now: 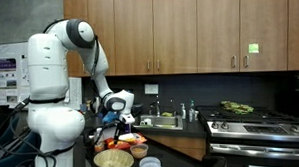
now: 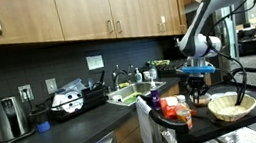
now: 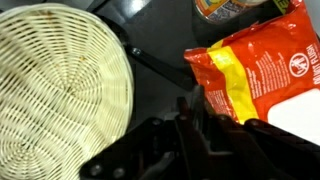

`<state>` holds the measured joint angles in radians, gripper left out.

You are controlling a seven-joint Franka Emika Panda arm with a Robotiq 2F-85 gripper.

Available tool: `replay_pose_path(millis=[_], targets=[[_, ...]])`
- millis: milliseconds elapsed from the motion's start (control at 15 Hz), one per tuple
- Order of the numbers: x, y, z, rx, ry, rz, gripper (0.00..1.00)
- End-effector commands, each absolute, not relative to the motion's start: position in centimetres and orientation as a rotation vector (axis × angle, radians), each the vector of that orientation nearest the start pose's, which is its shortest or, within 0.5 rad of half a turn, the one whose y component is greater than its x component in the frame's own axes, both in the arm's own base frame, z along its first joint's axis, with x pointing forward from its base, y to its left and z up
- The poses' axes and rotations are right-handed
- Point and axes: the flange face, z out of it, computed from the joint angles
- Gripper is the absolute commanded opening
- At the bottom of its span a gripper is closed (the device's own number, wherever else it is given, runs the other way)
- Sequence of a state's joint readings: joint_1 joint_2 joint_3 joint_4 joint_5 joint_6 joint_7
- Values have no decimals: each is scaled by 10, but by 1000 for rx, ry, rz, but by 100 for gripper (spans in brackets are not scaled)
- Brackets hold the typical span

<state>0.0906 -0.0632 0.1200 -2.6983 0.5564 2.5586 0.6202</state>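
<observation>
- Bag [image 3: 255, 75], orange and red with a yellow band, lies flat on the dark table [image 3: 160, 50], its lower left edge right at the fingers [image 3: 186, 115].
- Fingers stand drawn close together and seem to pinch that edge. The view is blurred there, so how deep the bite goes cannot be told.
- By its look the bag is light, soft and crinkly: a puffed film packet with loose contents that would sag and swing from whichever edge is held.
- Its film looks glossy, so it is probably slippery. A flat sealed seam or corner should give a surer hold than the bulging middle, where squeezing could crush what is inside.
- Left of the bag sits a woven basket [image 3: 60, 90], apart from it, with a black-handled utensil on the table between.
- Past the bag's top edge a round container [image 3: 225, 8] shows only in part.
- In an exterior view the arm [image 2: 206, 15] bends down over the table's end, and a sink [image 2: 126, 95] lies well apart behind.
</observation>
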Motion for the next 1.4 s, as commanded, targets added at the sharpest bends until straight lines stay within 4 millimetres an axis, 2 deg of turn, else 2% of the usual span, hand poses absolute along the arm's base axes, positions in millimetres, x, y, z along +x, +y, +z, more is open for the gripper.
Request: replay_pose_path(millis=[0,467,533,800,867,1000,1333], targets=[[372,74,263,-2592,1207,260,4],[348,75,274,-2588,1244,324,4],[359,78,277,-2590,1264,329,4],[359,82,281,-2556,1368,336,4],[353,82,280,-2549,1394,337,4],[359,82,279,-2543,1445,350,4],[360,75,273,-2717,1313,290,4]])
